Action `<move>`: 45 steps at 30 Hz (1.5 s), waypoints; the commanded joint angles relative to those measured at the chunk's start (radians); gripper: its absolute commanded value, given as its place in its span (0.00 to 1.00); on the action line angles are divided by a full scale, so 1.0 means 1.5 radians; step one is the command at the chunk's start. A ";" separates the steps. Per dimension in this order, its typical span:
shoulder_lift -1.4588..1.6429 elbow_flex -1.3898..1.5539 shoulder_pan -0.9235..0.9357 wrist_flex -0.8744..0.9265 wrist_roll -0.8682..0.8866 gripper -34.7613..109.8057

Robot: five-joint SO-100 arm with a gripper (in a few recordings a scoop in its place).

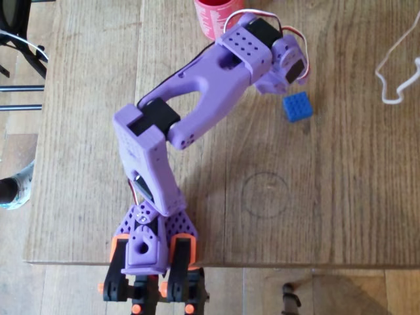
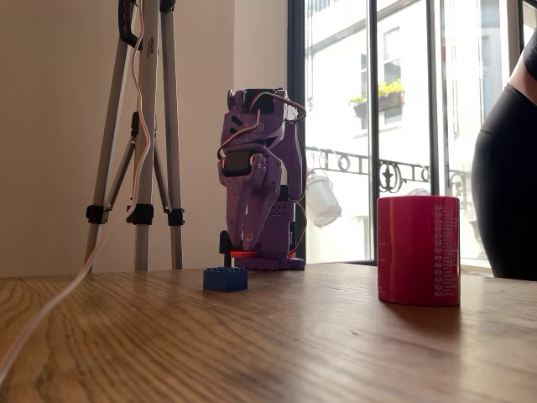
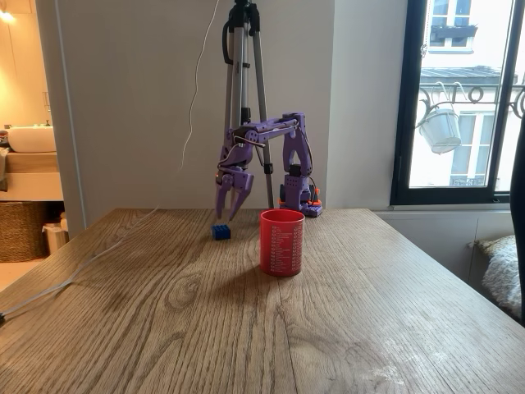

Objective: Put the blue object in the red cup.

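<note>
The gripper hangs above the table with its two purple fingers pointing down and spread a little apart, holding nothing. In this fixed view its tips sit just above and slightly right of the blue object, not touching it. In the other fixed view the gripper shows end-on, fingers narrowing downward toward the table behind the blue object; how wide the gap is cannot be told there.

The purple arm rises from its base, which is clamped at the near edge of the table in the overhead view. The lower link leans up and away from the base, the next link reaches out toward the far right, and the wrist bends down over the table. In the overhead view the fingers themselves are hidden under the wrist block and its motor.

The blue object lies flat on the wooden table, studs up, just to the right of and nearer than the wrist in the overhead view. The red cup stands upright at the far edge of that view, left of the wrist and well apart from the brick. In a fixed view the red cup is nearer the camera and right of the brick, its white print facing the lens.

A tripod stands behind the table, and a white cable lies on the table at the right of the overhead view. A faint pencil circle is drawn on the wood between the brick and the base.
</note>
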 commanded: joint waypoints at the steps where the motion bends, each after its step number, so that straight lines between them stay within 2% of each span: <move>1: 0.015 -0.042 0.017 0.024 -0.045 0.52; 9: -0.026 -0.037 0.027 0.102 -0.016 0.58; 16: -0.086 -0.036 0.025 0.097 0.007 0.58; 27: -0.139 -0.037 0.054 0.037 -0.041 0.55; 34: -0.143 -0.037 0.065 0.009 -0.091 0.46; 37: -0.144 -0.038 0.065 0.008 -0.138 0.26; 45: -0.135 -0.037 0.091 -0.019 -0.171 0.25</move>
